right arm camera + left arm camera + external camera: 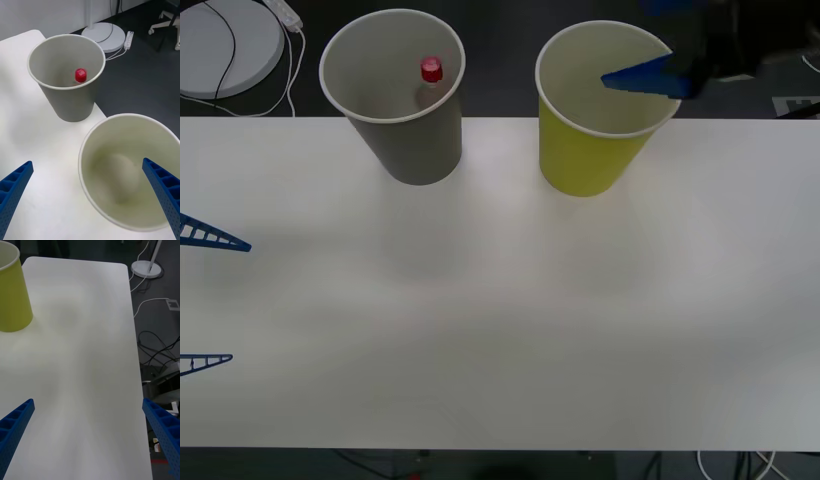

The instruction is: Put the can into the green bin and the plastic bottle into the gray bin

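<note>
Gray bin (pixel 408 100): upright at table's (pixel 500 330) far edge.
Plastic bottle (pixel 430 72): inside gray bin, red cap up; label unreadable.
Green bin (pixel 592 130): beside gray bin, apart.
Right gripper (pixel 90 202): spread wide above green bin's mouth, holding nothing.
Left gripper (pixel 208 300): spread wide at table's left edge, holding nothing.

No text, label, brand, number or sign can be read anywhere in these views. The plastic bottle (pixel 429 82) stands inside the gray bin (pixel 420 150) with its red cap showing, and its label is hidden by the bin's wall. The green bin (pixel 585 160) has plain, unprinted sides. The ribbed blue fingers carry no markings.
</note>
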{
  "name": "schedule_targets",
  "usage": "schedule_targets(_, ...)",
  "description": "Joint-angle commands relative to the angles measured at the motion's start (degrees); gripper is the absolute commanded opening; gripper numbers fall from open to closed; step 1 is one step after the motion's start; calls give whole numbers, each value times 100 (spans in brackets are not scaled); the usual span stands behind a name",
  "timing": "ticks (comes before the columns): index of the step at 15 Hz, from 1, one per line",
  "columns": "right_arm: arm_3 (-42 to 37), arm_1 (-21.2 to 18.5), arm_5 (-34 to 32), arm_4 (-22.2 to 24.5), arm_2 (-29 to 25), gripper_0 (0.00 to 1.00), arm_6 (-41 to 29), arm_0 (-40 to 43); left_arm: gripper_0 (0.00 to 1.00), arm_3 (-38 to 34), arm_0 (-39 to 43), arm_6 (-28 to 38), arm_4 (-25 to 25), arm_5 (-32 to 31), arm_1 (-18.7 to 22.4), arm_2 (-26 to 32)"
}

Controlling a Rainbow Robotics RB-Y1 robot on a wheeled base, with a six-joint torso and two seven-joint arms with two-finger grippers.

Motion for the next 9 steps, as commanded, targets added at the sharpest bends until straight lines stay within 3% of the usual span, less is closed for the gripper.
schedule_targets(1, -718, -42, 44, -139, -783, 100, 372, 1120, 100, 0, 0, 0, 0, 0, 0, 0)
schedule_targets(4, -1087, -42, 247, -754, -1565, 100, 996, 2368, 100, 0, 0, 0, 0, 0, 0, 0)
schedule_targets(9, -1025, -42, 238, -2020, -2479, 100, 3026, 3950, 100, 0, 0, 0, 0, 0, 0, 0)
